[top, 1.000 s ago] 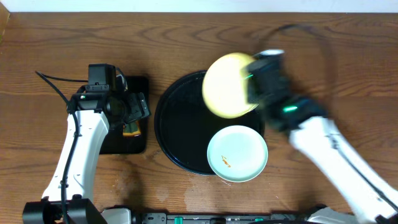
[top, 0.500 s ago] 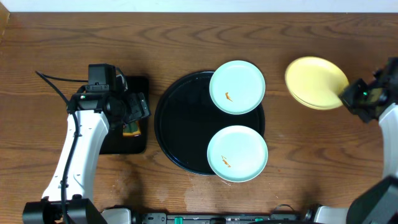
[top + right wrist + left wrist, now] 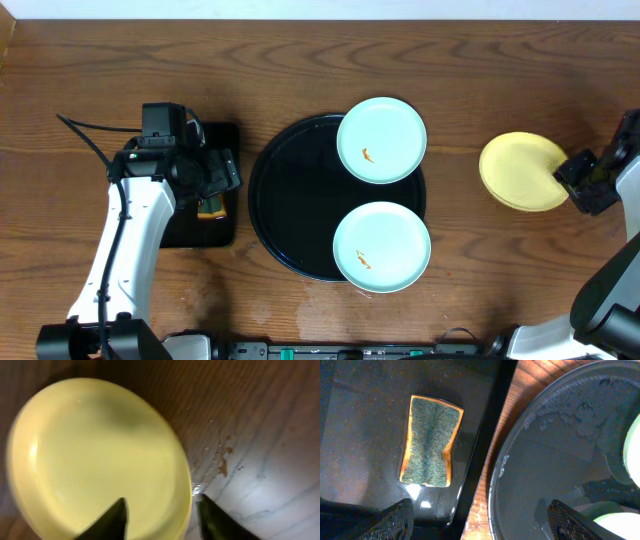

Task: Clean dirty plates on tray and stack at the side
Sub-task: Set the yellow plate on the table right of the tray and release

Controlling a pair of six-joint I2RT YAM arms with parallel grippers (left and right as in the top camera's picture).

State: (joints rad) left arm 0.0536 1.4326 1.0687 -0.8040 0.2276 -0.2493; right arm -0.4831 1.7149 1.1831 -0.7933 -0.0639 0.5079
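The pale yellow plate (image 3: 520,172) is over the wooden table (image 3: 300,60), well right of the round black tray (image 3: 290,200). The right gripper (image 3: 161,505) straddles its rim, grip unclear. Both mint-green plates, far (image 3: 381,140) and near (image 3: 381,247), sit on the tray's right side, while the left gripper (image 3: 479,507) hangs spread wide beside the sponge (image 3: 431,440)

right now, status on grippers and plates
Left gripper open, empty. Right gripper astride yellow plate rim, grip unclear; plate off the tray. Two mint plates on tray, both smeared orange. Nothing blocking.
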